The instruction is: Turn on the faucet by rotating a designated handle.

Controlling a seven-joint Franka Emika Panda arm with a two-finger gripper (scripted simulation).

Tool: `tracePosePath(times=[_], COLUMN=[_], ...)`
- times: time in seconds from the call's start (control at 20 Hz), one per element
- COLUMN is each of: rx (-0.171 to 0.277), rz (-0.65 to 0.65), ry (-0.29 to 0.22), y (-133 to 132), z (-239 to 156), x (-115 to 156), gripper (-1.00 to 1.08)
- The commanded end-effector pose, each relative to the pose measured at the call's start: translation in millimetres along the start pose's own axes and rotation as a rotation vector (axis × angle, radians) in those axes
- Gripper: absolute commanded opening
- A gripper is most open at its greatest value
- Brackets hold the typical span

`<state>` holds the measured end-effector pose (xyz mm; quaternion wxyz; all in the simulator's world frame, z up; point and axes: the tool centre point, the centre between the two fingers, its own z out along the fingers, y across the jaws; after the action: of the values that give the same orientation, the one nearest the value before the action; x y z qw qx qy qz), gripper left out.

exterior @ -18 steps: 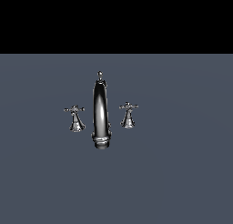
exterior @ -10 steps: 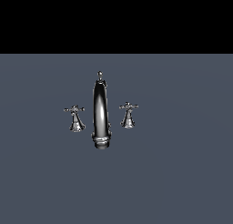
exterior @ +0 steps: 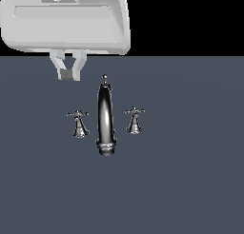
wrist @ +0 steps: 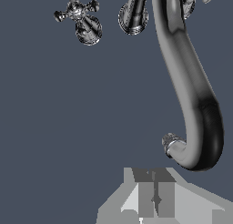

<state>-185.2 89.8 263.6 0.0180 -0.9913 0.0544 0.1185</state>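
Though partly cropped — one faucet [exterior: 106, 119], two cross-handles [exterior: 78, 115].

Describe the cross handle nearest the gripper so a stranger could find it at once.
Start at the tall arched spout in the middle of the dark surface. A small chrome cross handle stands on each side of it. Pick the left-hand handle in the exterior view, on the same side as the white gripper.

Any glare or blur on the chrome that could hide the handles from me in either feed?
Exterior view: faucet sharp, bright streak down the spout, both cross handles clearly readable, black band above the grey floor. Wrist view: no blur; one handle crisp, the other cut off at the frame edge; gripper flat grey, unshaded.
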Motion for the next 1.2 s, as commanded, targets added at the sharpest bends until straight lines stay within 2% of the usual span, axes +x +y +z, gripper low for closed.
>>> tracePosePath(times=[0.0,0.05,0.1,0.15,0.2,0.25,0.3,0.35,0.4,0.45,0.5,0.55,0.6,0.65,0.7,0.75,0.8,0.85,0.9,0.95,1.0,1.05,1.1,1.15], rx=[0.049,0.037,0.009,-0.025,0.0,0.012,0.039,0.064,0.063,0.072,0.025,0.027,-0.014,0.04,0.04,-0.007,-0.003,0.011,0.016,0.019,-0.009,-0.002,-0.022,-0.027], rz=[0.079,0.094,0.024,0.026,0.092,0.033,0.054,0.086,0.131,0.132,0.06,0.017,0.088,0.157,0.157,0.125,0.055,0.14,0.223,0.269,0.293,0.254,0.156,0.128], ry=[0.014,0.044,0.06,0.049,0.099,0.11,0.103,0.111,0.123,0.161,0.166,0.163,0.144,0.192,0.192,0.188,0.192,0.227,0.283,0.313,0.296,0.337,0.349,0.352], y=[-18.2,-7.8,-38.1,-25.9,-24.0,-52.2,-72.8,-77.1,-80.0,-88.0,-109.8,-125.3,-87.1,-82.1,-82.1,-82.4,-98.6,-76.3,-34.1,-11.2,-8.0,-12.9,-2.5,-17.9], z=[15.3,12.8,19.8,39.5,27.0,32.9,47.4,50.1,56.9,53.0,72.4,90.4,116.1,100.6,100.6,125.2,138.9,130.6,122.2,106.6,116.8,107.8,111.5,112.6], x=[25.5,45.0,47.5,52.4,79.9,83.9,84.4,97.4,107.2,127.0,121.1,118.1,125.8,157.0,157.0,156.6,156.3,185.9,235.2,234.9,230.6,240.3,251.9,245.9], gripper=[-0.69,-0.72,-0.67,-0.71,-0.54,-0.6,-0.56,-0.5,-0.51,-0.58,-0.85,-0.57,-0.57,-0.54,-0.54,-0.25,-0.83,-0.72,-0.78,-0.78,0.77,0.72,0.82,0.82])
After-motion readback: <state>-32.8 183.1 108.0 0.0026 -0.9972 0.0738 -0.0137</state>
